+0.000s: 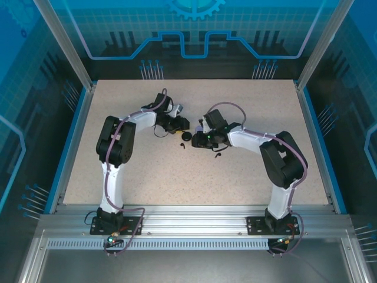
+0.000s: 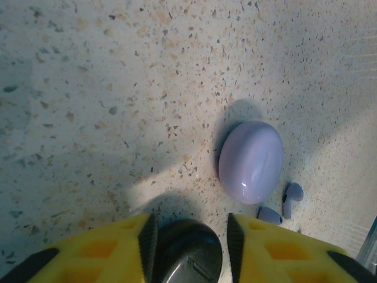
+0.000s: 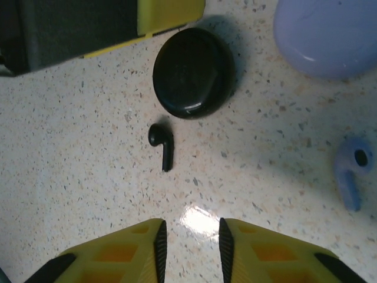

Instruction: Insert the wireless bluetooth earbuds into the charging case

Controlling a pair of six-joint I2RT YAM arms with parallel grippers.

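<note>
**DESK:** Mid-bench, two arms meet over a scatter of earbuds. How far along is the job?

**ARM:** Barely begun, by my reading. No earbud sits in a case. The black case [image 2: 185,253] and the lilac case [image 2: 250,160] both look shut on the bench [image 3: 70,153], so each needs opening before anything goes in.

**DESK:** Where are the earbuds?

**ARM:** A black earbud [image 3: 162,144] lies loose at 11 o'clock from my right pincer [image 3: 191,233], between it and the black case. A lilac earbud [image 2: 293,199] and a second lilac earbud [image 2: 270,215] lie just beside the lilac case, at its 5 o'clock. A small dark shape [image 1: 218,155] near my right arm may be the other black one, but it is too small to tell.

**DESK:** And the pincers?

**ARM:** My left pincer [image 2: 189,229] stands narrow, the black case framed between its fingers. Whether it grips or merely hovers, I cannot tell. My right pincer is narrow and empty, with bare bench in the gap.

**DESK:** Anything in the way?

**ARM:** Crowding. Both pincers work the same small patch, my left one hard by the black case at the right one's 11 o'clock. The lilac case sits at 1 o'clock and a lilac earbud at 3. A careless sweep could scatter these light pieces.
</note>
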